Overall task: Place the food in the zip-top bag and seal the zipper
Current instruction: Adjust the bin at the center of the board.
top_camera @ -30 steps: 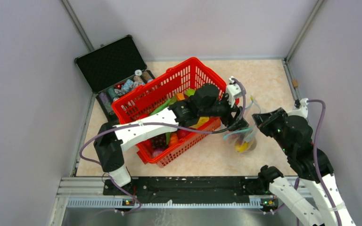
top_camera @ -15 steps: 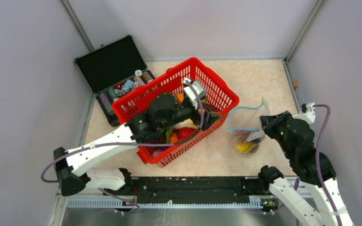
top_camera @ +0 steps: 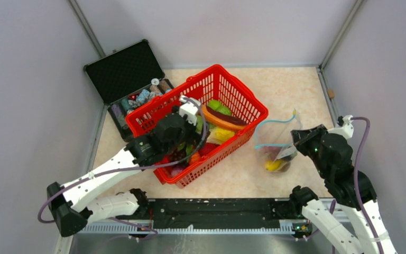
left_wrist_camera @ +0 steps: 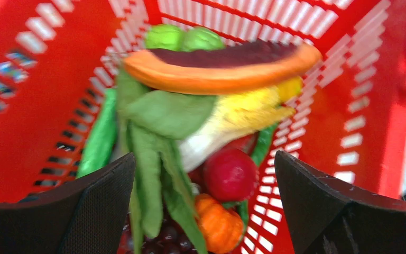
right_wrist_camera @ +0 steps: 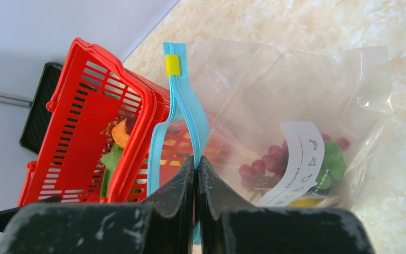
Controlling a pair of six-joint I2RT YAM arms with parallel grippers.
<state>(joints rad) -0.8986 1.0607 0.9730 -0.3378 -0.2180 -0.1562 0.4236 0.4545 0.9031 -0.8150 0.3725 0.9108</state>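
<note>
The table (top_camera: 296, 87) carries a black case (top_camera: 124, 71) at 10 o'clock, a red basket (top_camera: 219, 67) near the middle, and the zip-top bag (top_camera: 275, 151) on the surface just beside the basket's 4 o'clock side. Most of the food (left_wrist_camera: 217, 79) lies heaped in the basket, while red grapes (right_wrist_camera: 259, 164), a green piece and a yellow piece (top_camera: 271, 165) are already in the bag. The left hand (left_wrist_camera: 205, 156) hangs over the heap with its fingers spread wide and holds nothing. The right hand (right_wrist_camera: 196, 159) is pressed together on the zipper (right_wrist_camera: 182, 114), pinching that blue strip at one spot and holding the mouth up. The main risk is probably in the heap. A long orange slice lies across leafy greens (left_wrist_camera: 153, 159) and a yellow cob, with a red radish (left_wrist_camera: 230, 174) and a small orange pumpkin (left_wrist_camera: 219, 225) clear of it. A wide close there could trap leaves together with a neighbour and lift two pieces, or let the smooth round radish squirt out. The next risk looks to be the bag. With a single pinch the soft mouth sags, so a piece pushed against its edge could fold it shut or tug the strip out of the fingers. The long slice may also catch across the opening. The basket wall stands near the bag, so a low carry could knock its rim. Anything left in the mouth would block the yellow slider (right_wrist_camera: 172, 65).
</note>
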